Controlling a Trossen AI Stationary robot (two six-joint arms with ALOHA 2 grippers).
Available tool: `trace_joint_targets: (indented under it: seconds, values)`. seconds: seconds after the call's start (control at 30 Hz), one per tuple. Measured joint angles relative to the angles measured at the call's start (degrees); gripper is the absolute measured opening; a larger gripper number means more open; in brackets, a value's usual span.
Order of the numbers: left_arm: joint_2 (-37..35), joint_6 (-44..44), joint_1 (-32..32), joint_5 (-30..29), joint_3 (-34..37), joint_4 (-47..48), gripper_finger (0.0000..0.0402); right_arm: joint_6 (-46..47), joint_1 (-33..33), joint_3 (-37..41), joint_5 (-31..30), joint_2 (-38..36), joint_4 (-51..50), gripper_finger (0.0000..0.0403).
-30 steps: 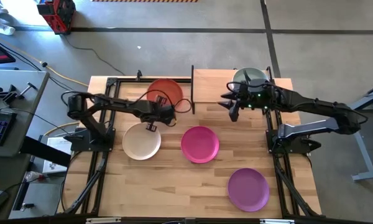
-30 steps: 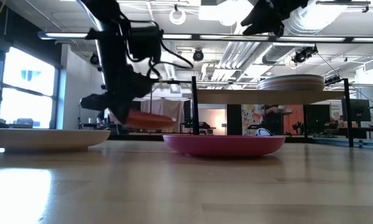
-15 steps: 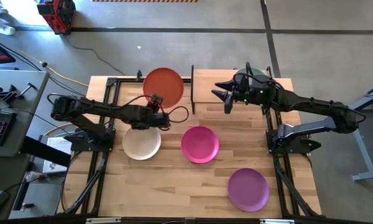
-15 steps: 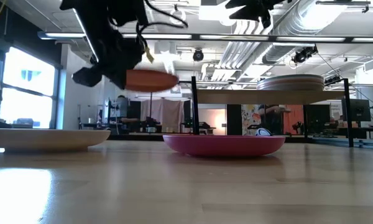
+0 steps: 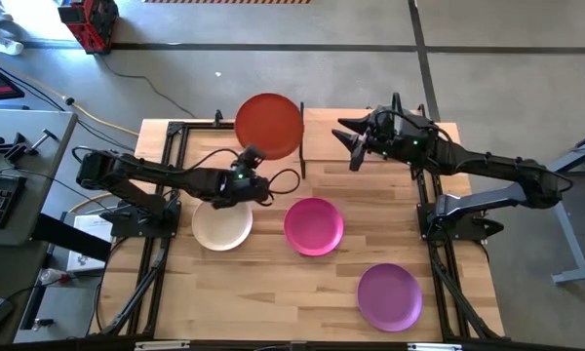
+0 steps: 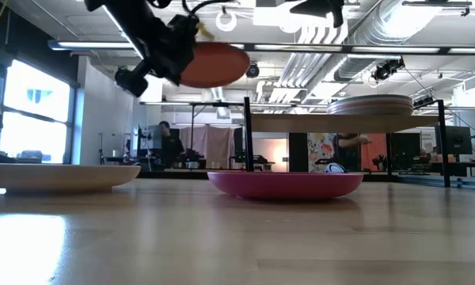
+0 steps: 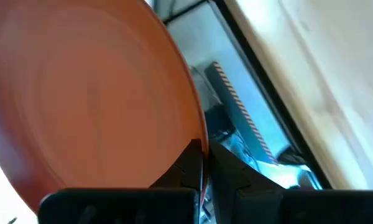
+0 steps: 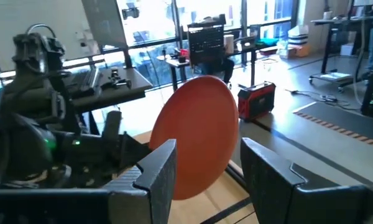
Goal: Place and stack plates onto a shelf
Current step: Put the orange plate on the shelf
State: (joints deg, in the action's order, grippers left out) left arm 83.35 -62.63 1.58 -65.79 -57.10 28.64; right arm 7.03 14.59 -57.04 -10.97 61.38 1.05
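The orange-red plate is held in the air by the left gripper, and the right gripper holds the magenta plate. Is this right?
Not quite. The right gripper holds nothing: it hangs open above the shelf, as the high view shows. The magenta plate lies on the table. The left gripper does hold the orange-red plate in the air.

I saw a grey concrete floor point(image 5: 273, 68), tall windows point(image 6: 39, 119) at the left, ceiling pipes point(image 6: 301, 67), and a person point(image 6: 168, 142) far behind.

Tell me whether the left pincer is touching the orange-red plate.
Touching. The left wrist view shows the left pincer shut on the rim of the orange-red plate; the low view shows that plate lifted clear of the table.
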Motion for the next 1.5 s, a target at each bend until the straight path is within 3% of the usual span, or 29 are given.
trace_joint_targets:
  seconds: [0.27,0.57,1.07,1.5]
  values:
    - [0.0,-15.3,0.0,-0.4,0.0,-15.0,0.0001,0.0,0.0,0.0,-5.1,2.0,0.0,0.0161]
    - [0.1,-25.5,0.0,-0.5,0.0,-20.3,0.0001,0.7,0.0,0.0,-7.1,4.6,0.0,0.0161]
    - [0.1,-29.6,0.0,3.0,0.0,-25.0,0.0001,5.0,0.0,0.0,-7.0,8.5,0.7,0.0156]
    - [0.1,-29.0,0.0,6.9,0.0,-25.7,0.0001,6.2,0.0,0.0,-8.0,8.5,1.9,0.0073]
